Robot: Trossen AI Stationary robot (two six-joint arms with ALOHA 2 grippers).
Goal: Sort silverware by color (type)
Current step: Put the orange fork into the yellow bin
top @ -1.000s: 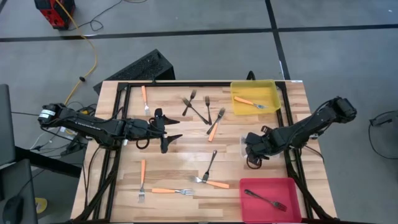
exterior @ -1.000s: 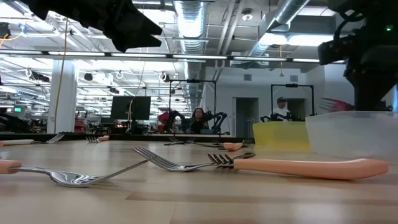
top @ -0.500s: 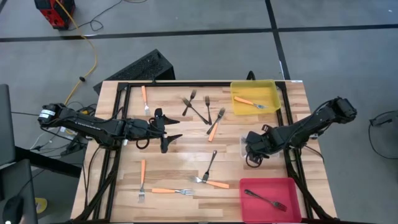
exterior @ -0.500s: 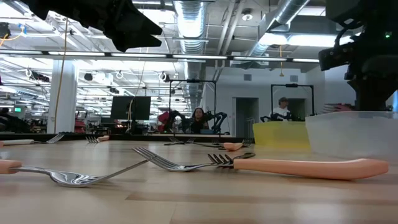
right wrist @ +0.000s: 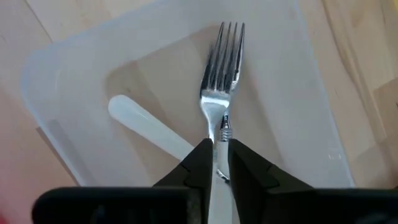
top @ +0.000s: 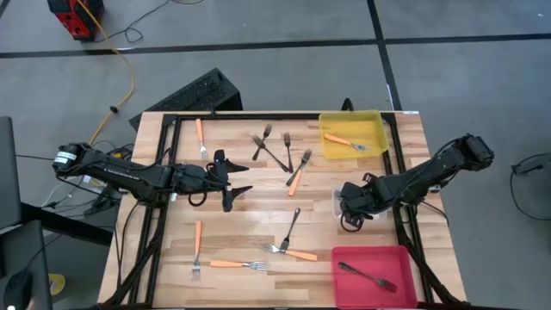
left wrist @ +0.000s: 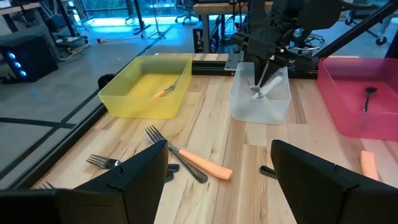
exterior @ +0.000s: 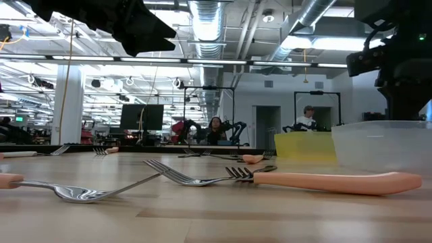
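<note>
My right gripper (top: pixel 349 209) hangs over the clear bin (top: pixel 337 200) and is shut on a pale silver-white fork (right wrist: pixel 222 46). The left wrist view shows that fork (left wrist: pixel 262 86) slanting down inside the clear bin (left wrist: pixel 261 109). A second pale handle (right wrist: pixel 146 126) lies on the bin's floor. My left gripper (top: pixel 237 182) is open and empty above the table's left middle. Orange-handled forks (top: pixel 299 172), dark forks (top: pixel 274 153) and a silver fork (top: pixel 291 228) lie flat on the table. My right gripper pinches the fork's handle just behind the neck (right wrist: pixel 217 134) between its two fingers. The fingers come from above, slanting down, and lie along the fork. The tines (right wrist: pixel 224 38) point down and away into the clear bin; whether they touch its floor I cannot tell.
A yellow bin (top: pixel 374 120) with an orange fork stands at the far right. A red bin (top: pixel 344 258) with a dark fork stands at the near right. More orange forks lie at the near left (top: pixel 197 250) and far left (top: pixel 200 133). A black frame (top: pixel 164 172) borders the table.
My right gripper has sunk a little toward the clear bin with the fork still in its hold.
</note>
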